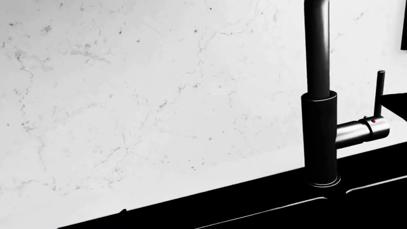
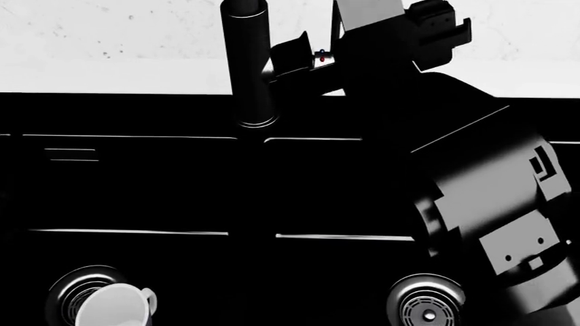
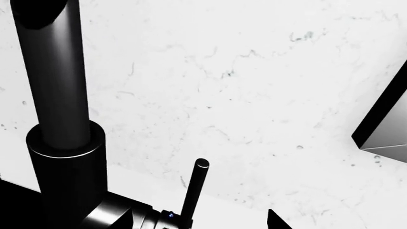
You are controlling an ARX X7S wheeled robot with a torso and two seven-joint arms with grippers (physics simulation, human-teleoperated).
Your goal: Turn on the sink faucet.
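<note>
The sink faucet (image 1: 319, 138) is a tall dark column with a silver side stub (image 1: 362, 131), a tiny red mark (image 1: 373, 120) and an upright thin black lever rod (image 1: 380, 93). In the head view the faucet (image 2: 249, 64) stands at the back rim of the black double-basin sink (image 2: 136, 183). My right gripper (image 2: 313, 58) is right at the stub. In the right wrist view the lever rod (image 3: 193, 193) stands between my open right gripper's (image 3: 200, 222) two dark fingertips (image 3: 275, 221), not touching them. Of my left gripper only a tiny dark tip (image 1: 123, 210) shows.
A white marbled wall (image 1: 140, 95) stands behind the faucet. Two round metal drains (image 2: 426, 302) sit in the basins, and a white cup (image 2: 113, 307) lies on the left drain. My right arm (image 2: 490, 190) reaches over the right basin. A dark slab (image 3: 384, 114) shows at the right wrist view's edge.
</note>
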